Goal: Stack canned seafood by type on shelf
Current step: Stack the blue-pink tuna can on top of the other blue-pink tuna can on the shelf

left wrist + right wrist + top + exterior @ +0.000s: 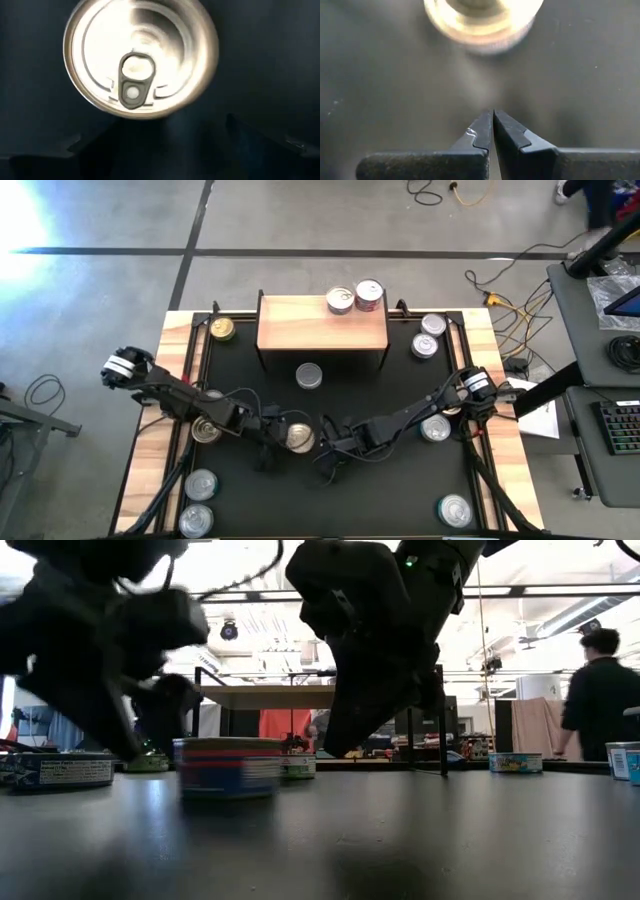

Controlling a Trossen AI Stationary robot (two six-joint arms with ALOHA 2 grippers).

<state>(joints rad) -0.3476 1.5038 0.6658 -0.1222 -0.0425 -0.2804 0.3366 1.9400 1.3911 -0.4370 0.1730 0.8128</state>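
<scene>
While both arms meet mid-mat:
can: silver-lidded tin (299, 437) flat on the black mat (330, 500), lid up, axis vertical; pull tab (132, 80) runs toward the left wrist camera.
left gripper (277, 442): just beside the tin, fingers apart, nothing held.
right gripper (493, 131): near the tin's other side, fingers together, empty.
shelf (300, 325): far end of the mat, two tins (355, 297) on top.
around: single tin (309, 375) between shelf and grippers; others at the worktop edges.
</scene>
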